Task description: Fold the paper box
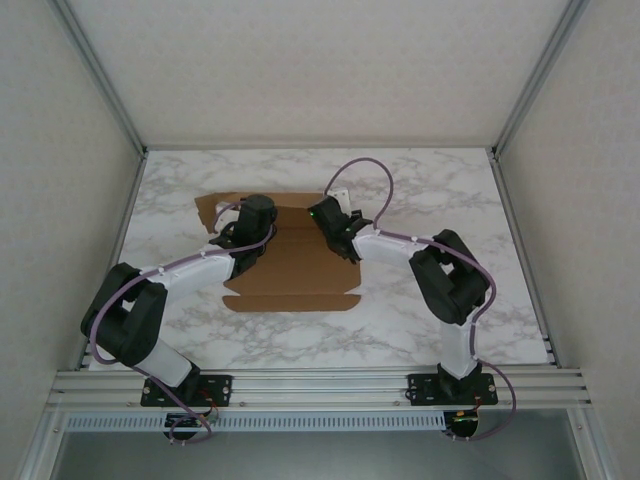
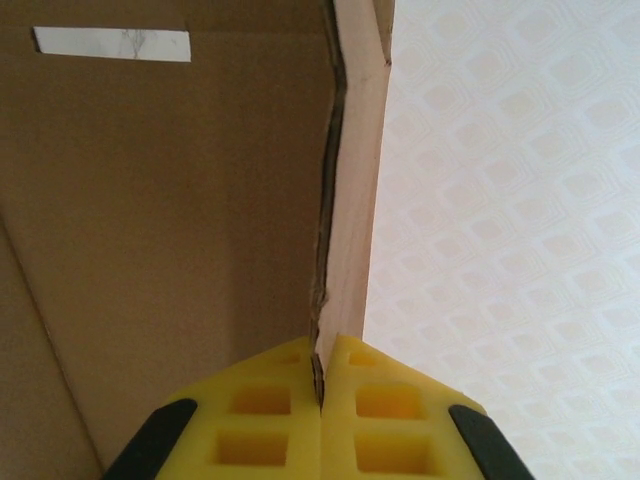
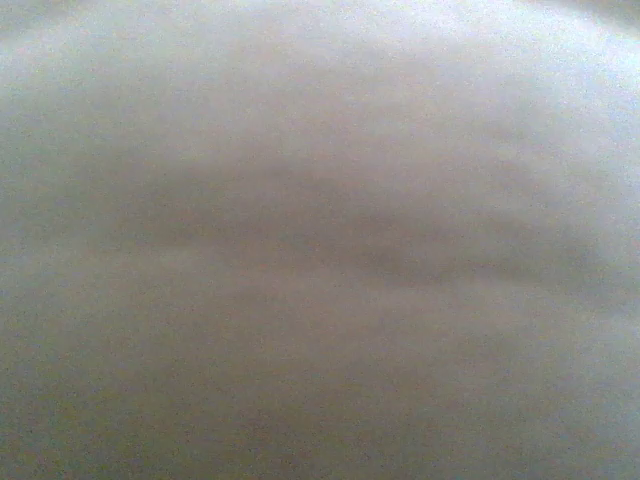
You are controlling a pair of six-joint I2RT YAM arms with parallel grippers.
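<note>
So here's where I was at: the paper box (image 1: 300, 268) lay mostly flat in the middle of the marble table (image 1: 440, 200), between my two arms, with its near edge facing my bases and the far flaps up by my wrists. My left gripper (image 2: 320, 388) was clamped right onto the cardboard. In the left wrist view the yellow pads (image 2: 262, 402) were pressed together with a thin raised edge of a flap pinched between them, and that flap ran straight up away from the fingers. To the left of that edge was the brown inner face of the box, with a small slot (image 2: 112, 44) cut in it where the marble showed through. To the right was just patterned white wall (image 2: 510, 200). From the top view, that arm reached in from the left over the far left part of the sheet. My right gripper (image 1: 322, 212) was at the far right corner of the cardboard, angled in toward the left one, purple cable (image 1: 365, 163) looping behind it. Honestly couldn't tell if its fingers were open or closed. The right wrist camera gave me nothing but a grey blur.
</note>
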